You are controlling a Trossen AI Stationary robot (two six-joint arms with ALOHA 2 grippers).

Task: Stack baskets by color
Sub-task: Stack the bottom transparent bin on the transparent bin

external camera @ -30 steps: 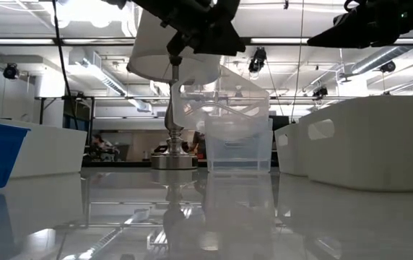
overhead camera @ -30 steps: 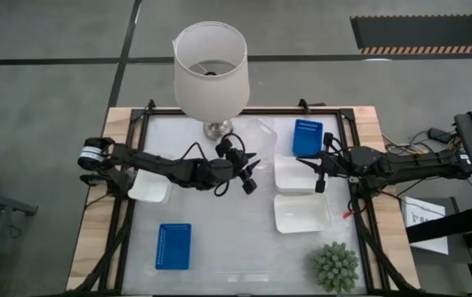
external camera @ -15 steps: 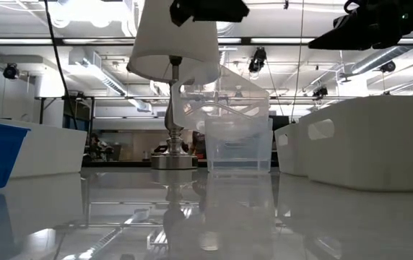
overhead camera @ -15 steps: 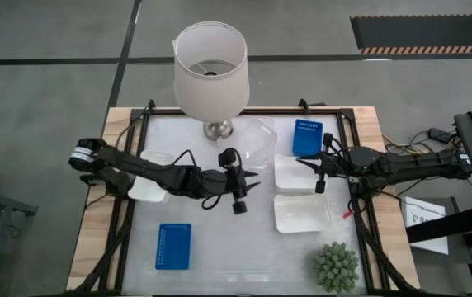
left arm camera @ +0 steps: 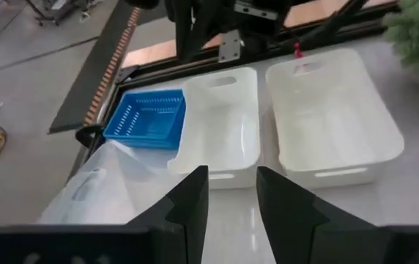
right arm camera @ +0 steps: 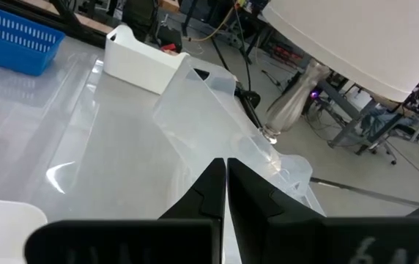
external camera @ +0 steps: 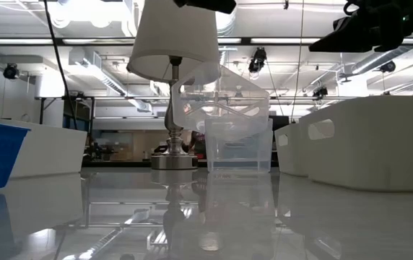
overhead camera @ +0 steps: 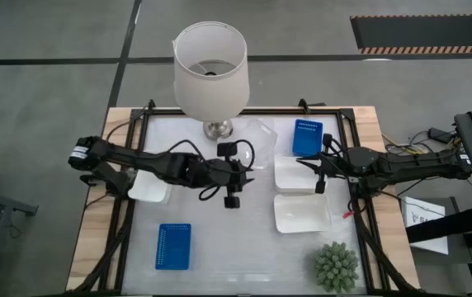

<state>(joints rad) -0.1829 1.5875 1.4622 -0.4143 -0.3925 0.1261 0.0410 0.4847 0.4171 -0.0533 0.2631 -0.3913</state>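
My left gripper (overhead camera: 240,175) hangs open above the table's middle and holds nothing; its wrist view shows bare table between the fingers (left arm camera: 231,198). It points toward two white baskets (overhead camera: 295,173) (overhead camera: 302,212) and a blue basket (overhead camera: 307,137) at the right. Clear baskets (overhead camera: 257,140) stand by the lamp, one of them tilted and leaning on another (external camera: 221,97). A second blue basket (overhead camera: 173,246) sits near left, and a white basket (overhead camera: 149,186) lies under the left arm. My right gripper (overhead camera: 317,177) waits shut over the right white baskets.
A lamp with a white shade (overhead camera: 210,70) stands at the far edge, its metal base (external camera: 172,160) beside the clear baskets. A spiky green plant (overhead camera: 336,266) sits at the near right corner. A black frame (overhead camera: 353,148) edges the table.
My left gripper has risen from beside the clear baskets and drawn back toward the table's middle, rolling its wrist as it went. Its fingers have kept the same gap. The baskets have stayed where they were.
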